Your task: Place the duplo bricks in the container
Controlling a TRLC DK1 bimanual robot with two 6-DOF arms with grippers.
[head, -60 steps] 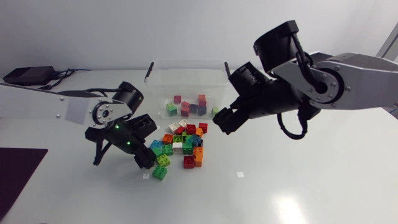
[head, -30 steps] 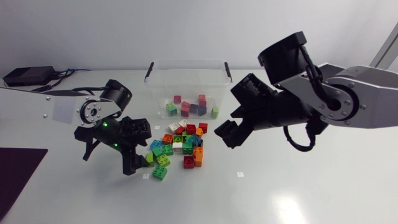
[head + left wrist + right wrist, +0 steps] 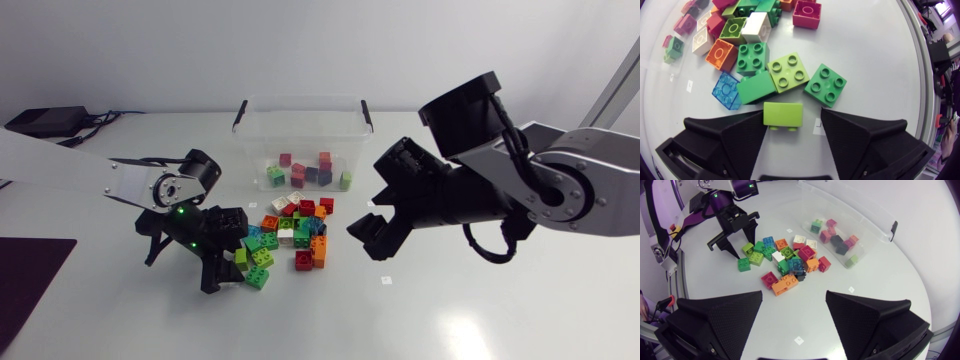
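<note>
A pile of coloured duplo bricks (image 3: 295, 230) lies in front of the clear container (image 3: 300, 112), which holds several bricks. My left gripper (image 3: 232, 262) is low at the pile's left edge. Its fingers stand open around a lime-green brick (image 3: 783, 115) lying on its side. The brick rests against one finger, with a gap to the other. Ahead of it lie other green bricks (image 3: 825, 85) and a clear blue one (image 3: 726, 91). My right gripper (image 3: 372, 235) hangs open and empty to the right of the pile. The right wrist view shows the pile (image 3: 790, 262), the container (image 3: 852, 230) and the left gripper (image 3: 735, 230).
A black box with cables (image 3: 45, 120) sits at the back left corner. A dark mat (image 3: 25, 280) lies at the left edge. Small white tags (image 3: 386, 280) dot the table in front of the pile.
The left gripper drew back left and opened wide, then came in again around the lime-green brick, its fingers narrower. The right arm drifted slightly right and toward the front.
</note>
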